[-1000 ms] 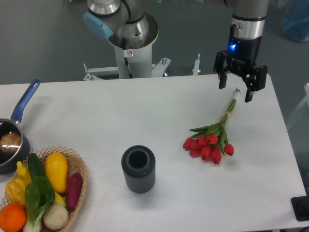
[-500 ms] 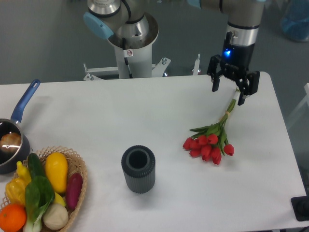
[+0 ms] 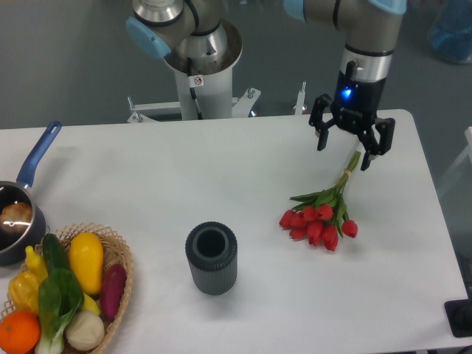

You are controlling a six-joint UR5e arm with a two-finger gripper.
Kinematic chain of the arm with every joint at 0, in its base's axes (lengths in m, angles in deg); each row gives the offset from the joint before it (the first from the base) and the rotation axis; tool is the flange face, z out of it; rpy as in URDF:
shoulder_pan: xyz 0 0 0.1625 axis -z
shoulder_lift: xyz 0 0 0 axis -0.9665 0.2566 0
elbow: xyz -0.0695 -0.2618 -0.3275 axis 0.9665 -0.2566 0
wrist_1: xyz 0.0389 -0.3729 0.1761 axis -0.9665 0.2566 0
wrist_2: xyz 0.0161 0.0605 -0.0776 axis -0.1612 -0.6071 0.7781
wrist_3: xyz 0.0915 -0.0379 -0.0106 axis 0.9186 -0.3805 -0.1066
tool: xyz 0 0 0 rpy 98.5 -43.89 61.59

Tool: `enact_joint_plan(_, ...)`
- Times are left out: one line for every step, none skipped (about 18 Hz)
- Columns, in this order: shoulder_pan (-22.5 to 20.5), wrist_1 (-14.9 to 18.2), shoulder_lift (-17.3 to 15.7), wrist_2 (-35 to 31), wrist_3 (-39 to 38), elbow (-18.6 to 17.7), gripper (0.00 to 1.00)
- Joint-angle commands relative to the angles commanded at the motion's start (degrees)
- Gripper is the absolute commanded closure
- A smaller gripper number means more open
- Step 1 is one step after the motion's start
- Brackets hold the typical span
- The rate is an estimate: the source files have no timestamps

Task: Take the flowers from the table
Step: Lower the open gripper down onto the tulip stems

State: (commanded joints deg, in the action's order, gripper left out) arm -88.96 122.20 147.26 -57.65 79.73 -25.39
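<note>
Pretty even, bright overhead light here, nothing harsh. The white table (image 3: 147, 184) comes out a bit washed but not blown. Shadows are soft and short, like the faint one hugging the dark ribbed cup (image 3: 212, 258). A small blue LED glows on the gripper (image 3: 344, 153). Focus is decent, background slightly murky and soft.

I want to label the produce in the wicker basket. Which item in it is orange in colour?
The round orange fruit at the lower left edge of the basket. Its neighbours are yellow, green, purple and whitish.
</note>
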Motion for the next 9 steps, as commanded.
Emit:
enact_joint_plan(0.0, 0.2, 0.3, 0.0, -0.3, -0.1, 0.0)
enact_joint_plan(0.0, 0.2, 0.8, 0.1, -0.5, -0.3, 0.0)
enact_joint_plan(0.0, 0.2, 1.0, 0.1, -0.9, -0.4, 0.0)
enact_joint_plan(0.1, 0.2, 1.1, 0.2, -1.6, -0.3, 0.0)
enact_joint_plan(0.2, 0.2, 1.8, 0.1, -2.1, -0.2, 0.0)
enact_joint_plan(0.2, 0.1, 2.8, 0.0, -2.6, -0.2, 0.0)
enact_joint_plan(0.1, 0.1, 3.4, -0.1, -3.2, 0.0, 0.0)
enact_joint_plan(-0.1, 0.1, 3.7, -0.4, -3.3, 0.2, 0.0)
enact_joint_plan(-0.8, 0.2, 3.8, -0.6, -3.4, 0.3, 0.0)
